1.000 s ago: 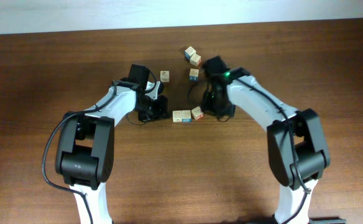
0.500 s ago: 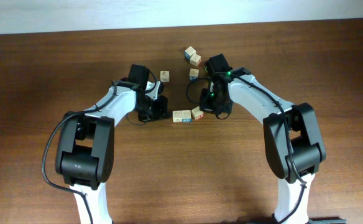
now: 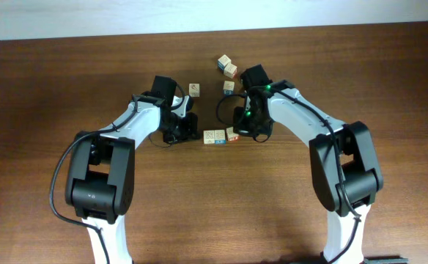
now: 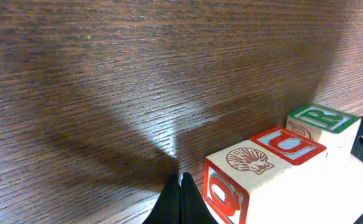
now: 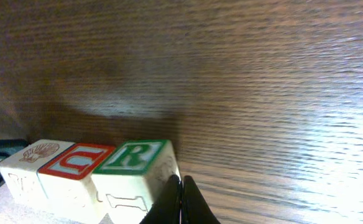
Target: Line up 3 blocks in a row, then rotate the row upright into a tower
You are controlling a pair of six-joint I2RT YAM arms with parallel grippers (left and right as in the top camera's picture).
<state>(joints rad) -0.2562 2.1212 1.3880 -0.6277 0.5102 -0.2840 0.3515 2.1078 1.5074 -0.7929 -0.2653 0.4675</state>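
Observation:
Three blocks stand in a tight row at the table's middle. The left block (image 3: 209,136) has a shell on top and a red Q on its side (image 4: 243,180). The middle block (image 3: 220,136) shows a red-and-blue U (image 4: 288,144). The right block (image 3: 231,134) has a green-framed R (image 5: 133,158). My left gripper (image 3: 198,136) is shut, with its tips (image 4: 180,186) on the table just beside the Q face. Shut as well, my right gripper (image 3: 241,135) has its tips (image 5: 181,190) against the R block's outer side. Neither holds anything.
Several other letter cubes lie farther back: one (image 3: 193,89) behind the left arm, a pair (image 3: 227,66) near the far middle, and one (image 3: 229,87) beside the right arm's wrist. Both arms reach in from the front over the dark wooden table (image 3: 390,81).
My right gripper has slid left, and the R block, which sat skewed and slightly apart, now sits only slightly skewed against the row. The left arm has not moved.

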